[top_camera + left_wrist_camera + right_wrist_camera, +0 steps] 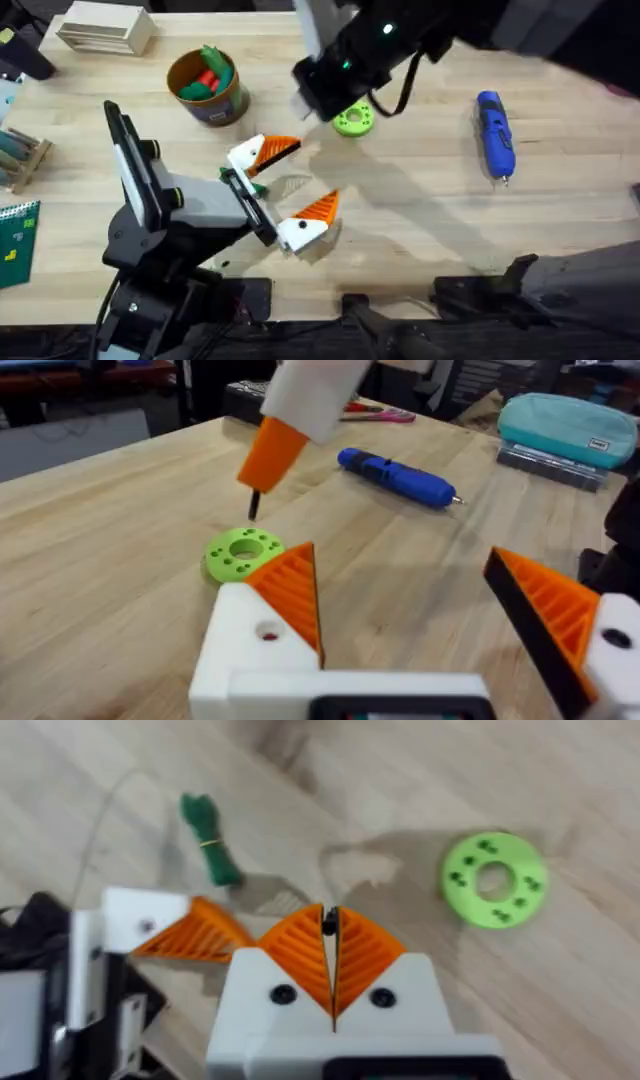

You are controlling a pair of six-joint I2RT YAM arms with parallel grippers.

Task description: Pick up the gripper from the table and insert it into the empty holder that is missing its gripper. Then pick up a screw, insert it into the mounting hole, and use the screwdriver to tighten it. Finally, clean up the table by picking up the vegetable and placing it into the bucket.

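My right gripper (328, 912) is shut on a small black screw (328, 925). It hangs well above the table beside the green ring (243, 552), where the screw (254, 507) points down. My left gripper (316, 172) stands open low over the table's middle. Each of its white holders (262, 650) carries an orange ribbed finger, and I cannot tell which one is the task's gripper. The green vegetable (210, 838) lies on the table close by the left gripper's nearer finger. Off to the right lies the blue screwdriver (495, 135). The bucket (207, 90) stands at the back left.
The bucket holds green and red toy pieces. A pale wooden box (105, 28) sits at the far left corner. The flat green ring with holes (352, 120) lies behind the left gripper. A teal pouch (568, 422) rests beyond the screwdriver.
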